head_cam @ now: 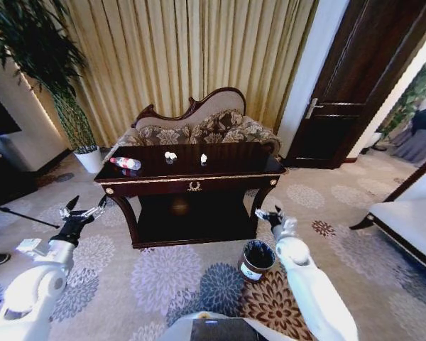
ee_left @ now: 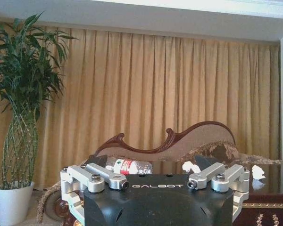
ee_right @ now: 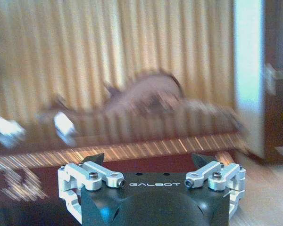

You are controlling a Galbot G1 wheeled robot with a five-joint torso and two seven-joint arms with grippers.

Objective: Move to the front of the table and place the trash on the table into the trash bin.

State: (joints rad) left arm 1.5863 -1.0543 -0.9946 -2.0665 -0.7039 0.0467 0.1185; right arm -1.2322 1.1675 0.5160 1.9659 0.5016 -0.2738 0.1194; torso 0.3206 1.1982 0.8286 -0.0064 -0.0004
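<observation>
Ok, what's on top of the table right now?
On the table lie a plastic bottle near its left end and two white crumpled scraps near the middle. Anything smaller can't be made out. Both grippers, left and right, hang open short of it.

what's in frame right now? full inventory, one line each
table: 1, dark glossy wood with gold trim, centre, ahead of the robot
bottle: 1, clear with red label, lying on the table's left end
crumpled scraps: 2, white, mid tabletop toward the back
trash bin: 1, dark brown with black liner, floor by the table's right front leg
sofa: 1, patterned, behind the table
potted plant: 1, green in white pot, far left
door: 1, dark wood, right
left gripper: open, left of the table
right gripper: open, above the bin
</observation>
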